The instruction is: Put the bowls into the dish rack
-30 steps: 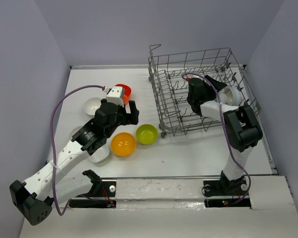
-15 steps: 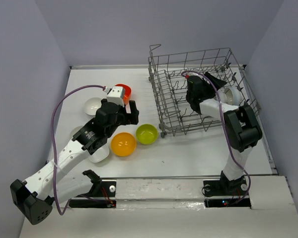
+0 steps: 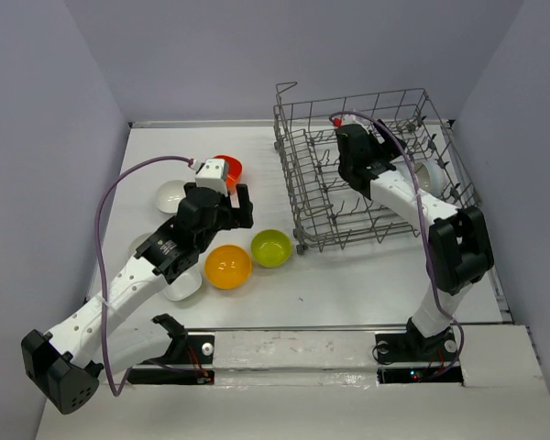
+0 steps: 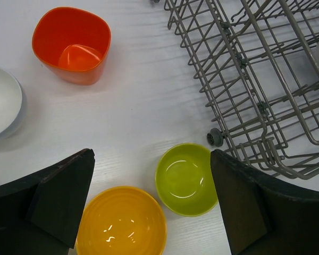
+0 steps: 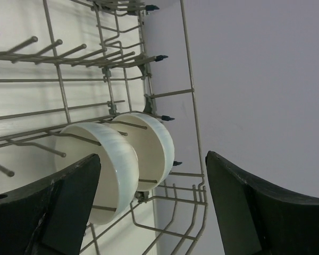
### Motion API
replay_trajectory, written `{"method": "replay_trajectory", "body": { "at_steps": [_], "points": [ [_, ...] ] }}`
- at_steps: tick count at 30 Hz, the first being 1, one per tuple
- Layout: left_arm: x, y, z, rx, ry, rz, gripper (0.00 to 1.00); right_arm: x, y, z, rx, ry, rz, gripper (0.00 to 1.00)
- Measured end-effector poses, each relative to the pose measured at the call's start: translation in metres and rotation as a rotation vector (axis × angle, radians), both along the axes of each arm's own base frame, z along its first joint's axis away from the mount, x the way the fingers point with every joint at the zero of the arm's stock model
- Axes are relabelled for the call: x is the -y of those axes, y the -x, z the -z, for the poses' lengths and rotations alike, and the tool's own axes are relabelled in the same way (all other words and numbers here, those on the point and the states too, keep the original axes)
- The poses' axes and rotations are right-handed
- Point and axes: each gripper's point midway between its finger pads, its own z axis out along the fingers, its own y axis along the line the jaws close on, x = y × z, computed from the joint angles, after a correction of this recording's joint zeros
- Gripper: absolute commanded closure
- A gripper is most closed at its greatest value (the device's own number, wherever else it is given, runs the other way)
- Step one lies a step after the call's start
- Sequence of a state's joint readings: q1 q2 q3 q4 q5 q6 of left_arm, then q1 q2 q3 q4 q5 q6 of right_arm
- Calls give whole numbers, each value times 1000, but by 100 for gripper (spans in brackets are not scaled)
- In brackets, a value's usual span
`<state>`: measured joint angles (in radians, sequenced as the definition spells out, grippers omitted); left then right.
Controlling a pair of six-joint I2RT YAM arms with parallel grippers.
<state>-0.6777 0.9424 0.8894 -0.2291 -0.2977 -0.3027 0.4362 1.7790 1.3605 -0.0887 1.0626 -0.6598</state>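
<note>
Rack prongs [image 5: 82,138] between right end effector [image 5: 151,212] and two racked white bowls [image 5: 110,171].

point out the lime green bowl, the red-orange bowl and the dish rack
lime green bowl [image 4: 185,178]: left wrist view, inner bottom
red-orange bowl [image 4: 78,55]: left wrist view, inner floor
dish rack [image 4: 215,136]: left wrist view, small wheel at its corner

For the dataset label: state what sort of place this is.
Probably a robot test bench: bare lilac walls enclose a white tabletop holding a grey wire dish rack and small glossy coloured bowls.
</note>
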Motion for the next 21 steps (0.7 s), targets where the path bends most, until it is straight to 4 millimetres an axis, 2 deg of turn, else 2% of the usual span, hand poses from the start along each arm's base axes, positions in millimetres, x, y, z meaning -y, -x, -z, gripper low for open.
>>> {"method": "replay_trajectory", "body": {
  "at_steps": [9, 13, 15, 16, 18, 21],
  "points": [
    [-20, -11, 4, -6, -18, -81, 1, -16, 7, -32, 72, -240, -8, 12],
    [-44, -24, 10, -25, -27, -164, 1, -32, 17, -64, 148, -485, -33, 12],
    [-60, -34, 18, -52, -29, -219, 1, -41, 37, -94, 217, -667, -88, 11],
    [-69, -39, 22, -67, -28, -246, 1, -44, 53, -117, 266, -770, -127, 11],
    [-90, -48, 33, -102, -27, -319, 1, -48, 69, -140, 314, -864, -175, 11],
    [-116, -57, 47, -148, -23, -410, 1, -53, 112, -183, 406, -1051, -290, 11]
  ]
}}
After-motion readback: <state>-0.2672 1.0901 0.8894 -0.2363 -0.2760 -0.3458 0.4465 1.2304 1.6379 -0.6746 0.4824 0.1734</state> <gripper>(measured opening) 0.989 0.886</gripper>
